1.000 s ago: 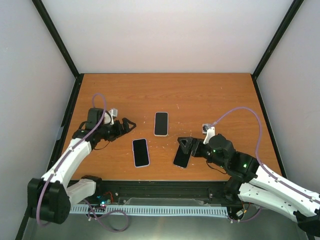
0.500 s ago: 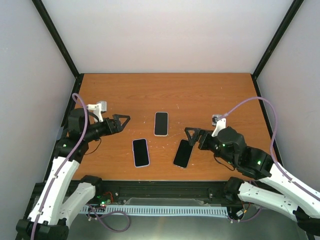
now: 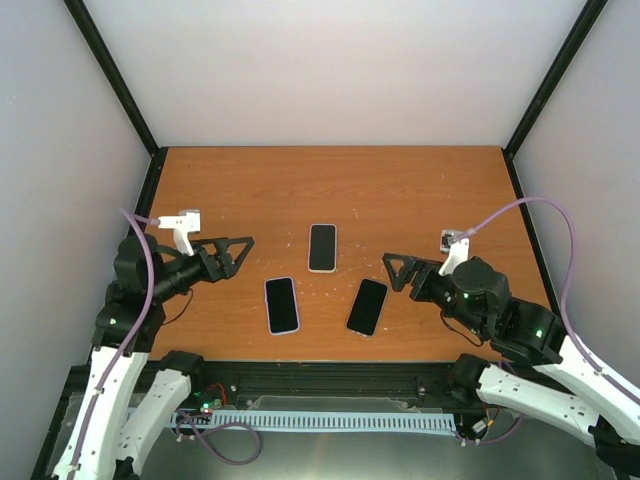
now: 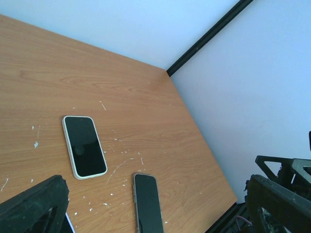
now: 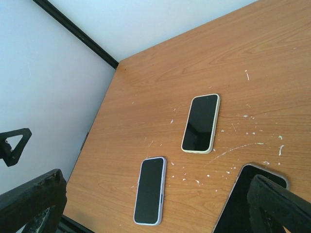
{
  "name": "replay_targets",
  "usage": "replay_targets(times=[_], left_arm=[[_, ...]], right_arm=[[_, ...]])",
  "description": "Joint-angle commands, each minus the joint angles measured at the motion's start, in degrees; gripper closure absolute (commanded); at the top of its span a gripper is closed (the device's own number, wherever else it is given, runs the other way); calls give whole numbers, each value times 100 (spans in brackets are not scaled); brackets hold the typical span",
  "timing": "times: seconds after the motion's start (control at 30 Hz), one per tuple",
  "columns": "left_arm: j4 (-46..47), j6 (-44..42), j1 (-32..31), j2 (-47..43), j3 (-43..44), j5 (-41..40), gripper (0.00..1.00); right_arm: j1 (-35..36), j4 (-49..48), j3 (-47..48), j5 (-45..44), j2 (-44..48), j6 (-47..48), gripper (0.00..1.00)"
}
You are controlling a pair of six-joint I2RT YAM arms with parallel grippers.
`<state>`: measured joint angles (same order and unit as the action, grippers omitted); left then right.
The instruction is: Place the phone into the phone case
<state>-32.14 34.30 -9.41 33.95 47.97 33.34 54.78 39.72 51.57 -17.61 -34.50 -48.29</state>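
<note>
Between my two end effectors, three dark-faced slabs lie flat on the worktop (image 3: 430,190), with the cream-rimmed phone (image 3: 322,247) taken as landmark. Its long axis runs straight away from my bases.

- The lavender-rimmed phone (image 3: 282,305) lies toward my bases and to the left of the landmark, nearly parallel to it.
- The grey-rimmed phone (image 3: 367,306) lies toward my bases and to the right of the landmark, with its far end leaning slightly rightward.
- My left end effector (image 3: 243,256) hangs well to the left of the landmark, fingers spread wide and holding nothing. It points across toward the landmark.
- My right end effector (image 3: 392,272) hangs to the landmark's right and slightly nearer my bases, fingers likewise spread and empty. It sits just beside the far end of the grey-rimmed phone.

All three faces look glassy from every view, so I cannot tell which slab is the bare phone and which the case.

I judge the right arm nearest the grey-rimmed phone. Gripping that phone across its width calls for a short reach down and to the left.
</note>
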Motion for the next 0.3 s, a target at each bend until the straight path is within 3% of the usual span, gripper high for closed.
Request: replay_targets(times=[0.0,0.27], left_arm=[[258,77,27,-147,-70,146,0],[189,131,27,-208,-112,38,1]], right_arm=[[-5,76,-155,-129,156,-186,0],[-5,-11,-253,-60,130,-258,0]])
